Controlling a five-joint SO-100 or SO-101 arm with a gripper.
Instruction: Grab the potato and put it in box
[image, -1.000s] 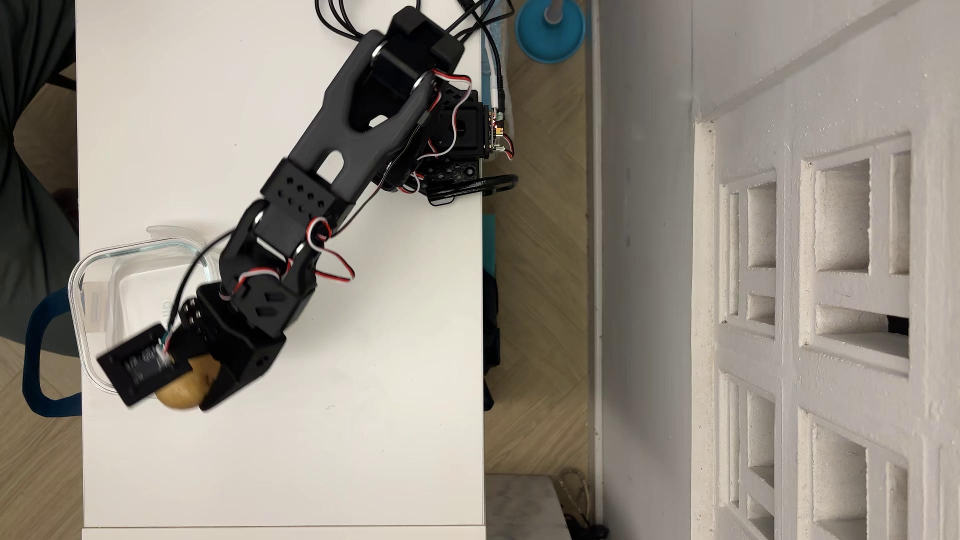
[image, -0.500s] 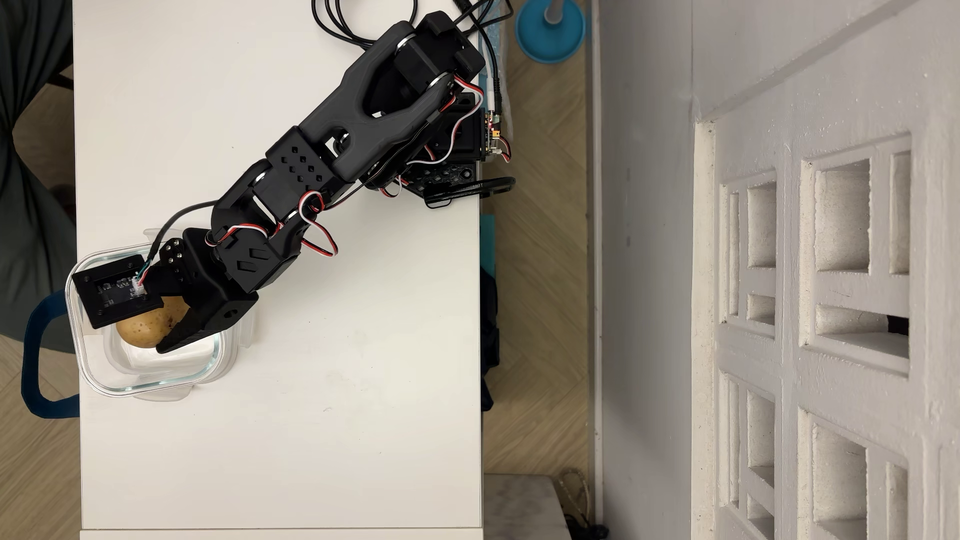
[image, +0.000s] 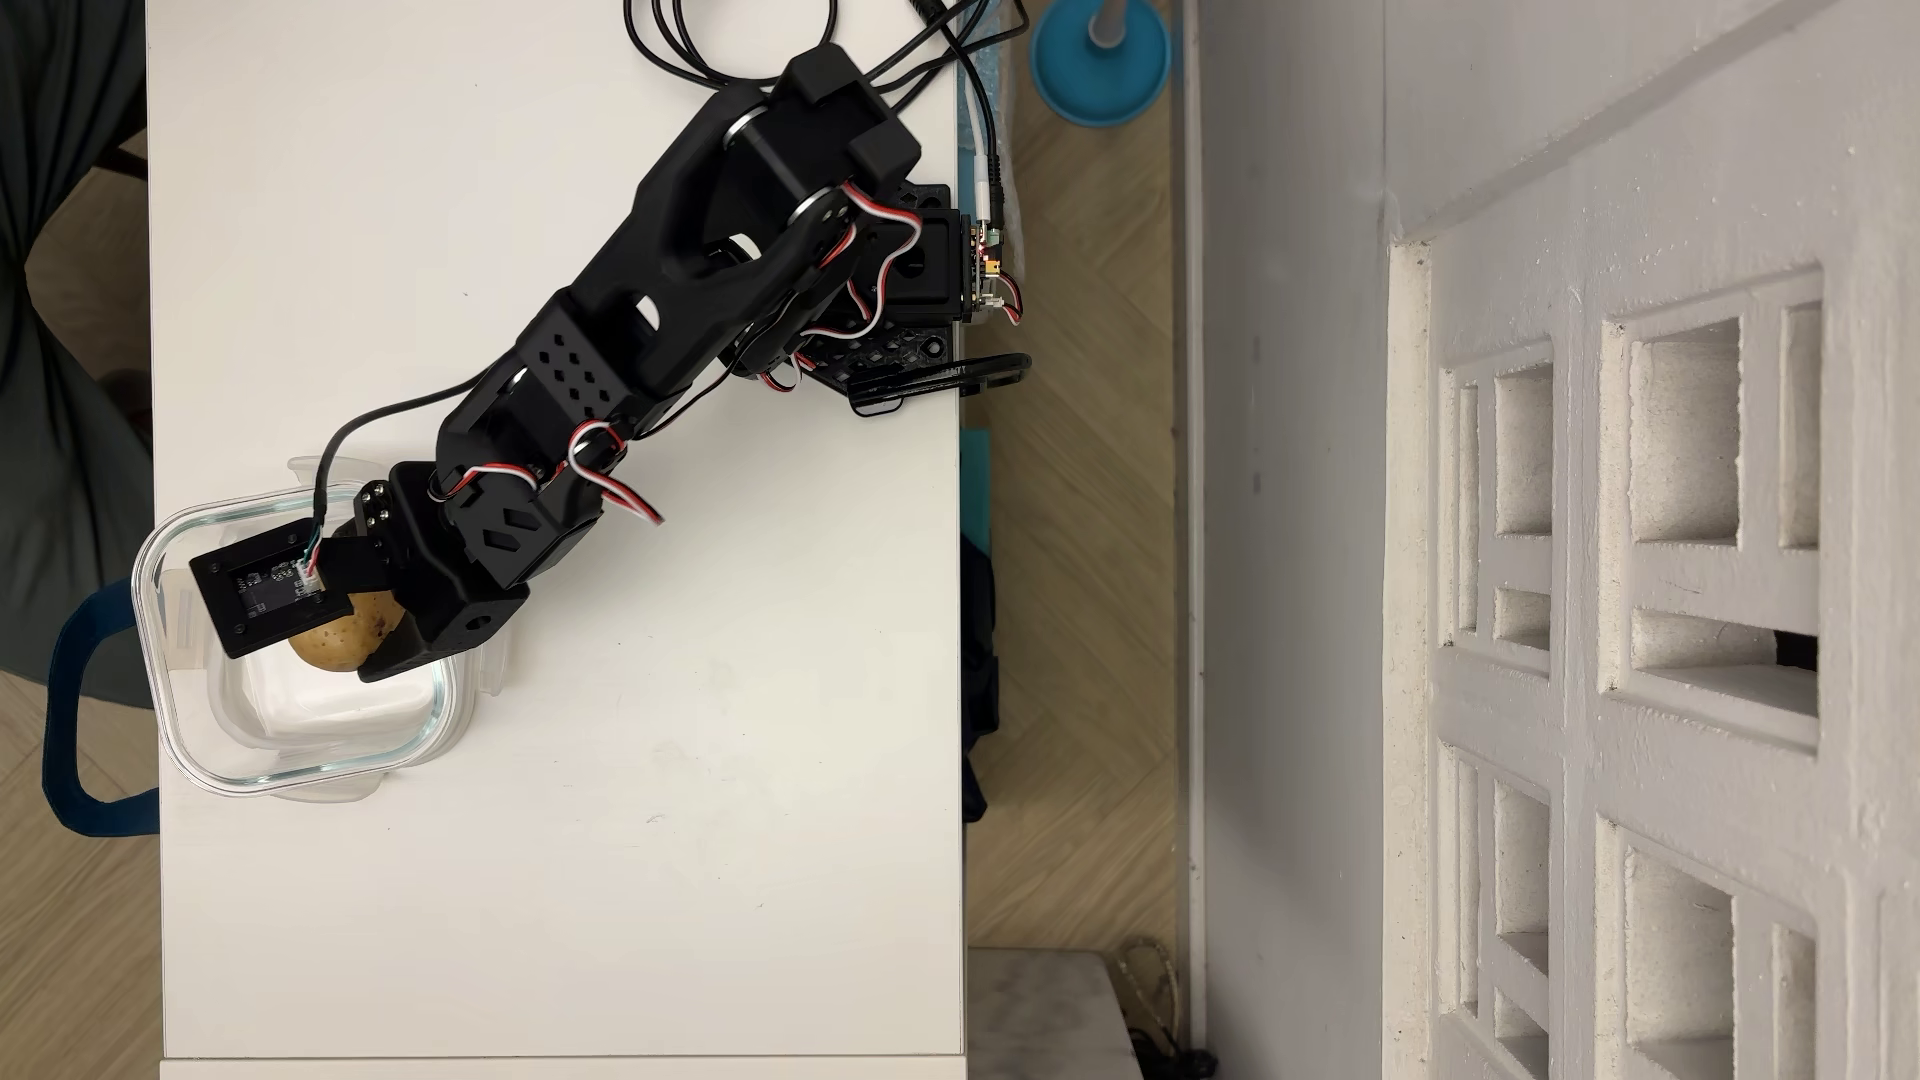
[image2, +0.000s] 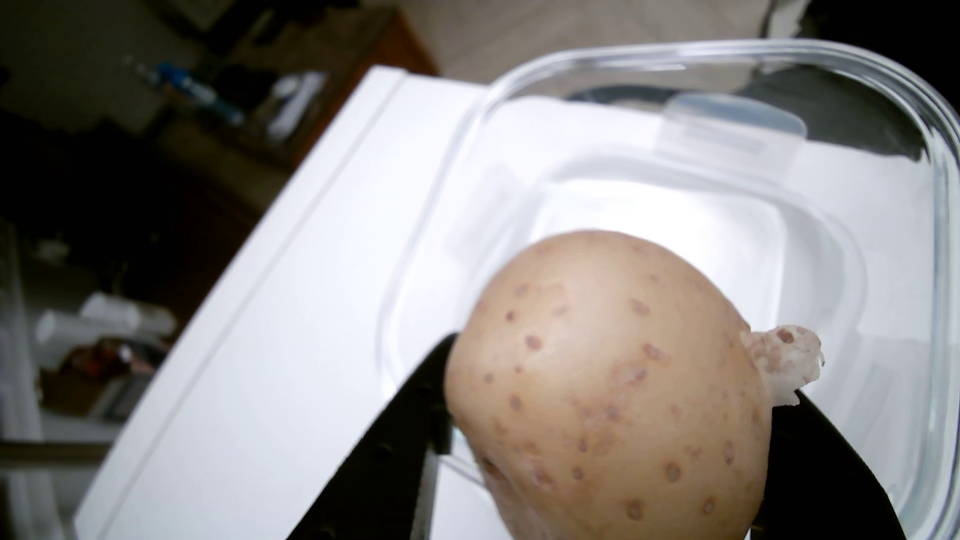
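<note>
potato held over the glass box, not yet set down.

overhead view: black arm (image: 665, 301) reaches from its base at the bench's right edge down-left across the white bench (image: 623, 831); tool (image: 348, 649) clenched on the potato (image: 343, 639), which sits above the upper half of the box (image: 312, 774). box stands near the bench's left edge, on a clear clip lid (image: 488, 675) that juts out past its walls. wrist view: potato (image2: 613, 394) fills the lower middle, speckled skin, a pale scrap at its right side; black fingers (image2: 395, 441) press it from left and right. box rim (image2: 779, 52) curves behind it.
</note>
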